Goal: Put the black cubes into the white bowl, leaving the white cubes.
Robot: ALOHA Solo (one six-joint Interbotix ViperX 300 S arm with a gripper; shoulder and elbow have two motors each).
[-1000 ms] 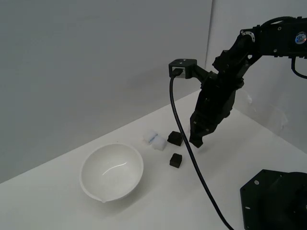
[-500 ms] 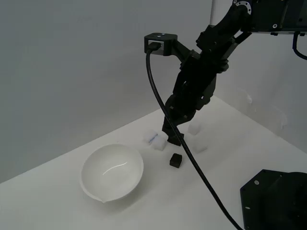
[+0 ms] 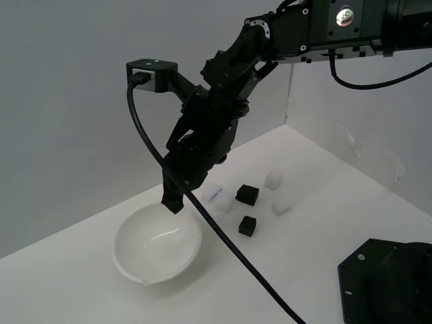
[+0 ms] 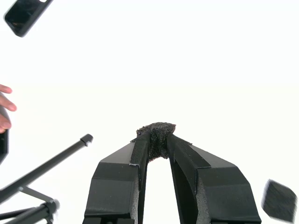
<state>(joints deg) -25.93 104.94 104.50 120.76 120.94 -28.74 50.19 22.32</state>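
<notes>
My gripper (image 3: pixel 174 202) hangs just above the far rim of the white bowl (image 3: pixel 152 253). In the wrist view the gripper (image 4: pixel 156 138) is shut on a black cube (image 4: pixel 157 129) held between its fingertips. Two more black cubes lie on the table to the exterior view's right of the bowl, one farther back (image 3: pixel 247 195) and one nearer (image 3: pixel 248 225). One blurred black cube (image 4: pixel 279 200) also shows in the wrist view. White cubes sit by them: two close together (image 3: pixel 216 196) and two farther right (image 3: pixel 273 179) (image 3: pixel 281 206). The bowl looks empty.
A thick black cable (image 3: pixel 223 243) hangs from the wrist camera and crosses in front of the bowl's right side. The black robot base (image 3: pixel 388 283) stands at the front right. Grey walls close the back. In the wrist view a hand (image 4: pixel 4 112) and tripod legs (image 4: pixel 42 168) show.
The arm has swung from the cubes to the exterior view's left, carrying a black cube, and now sits over the bowl. The white cubes it hid now show.
</notes>
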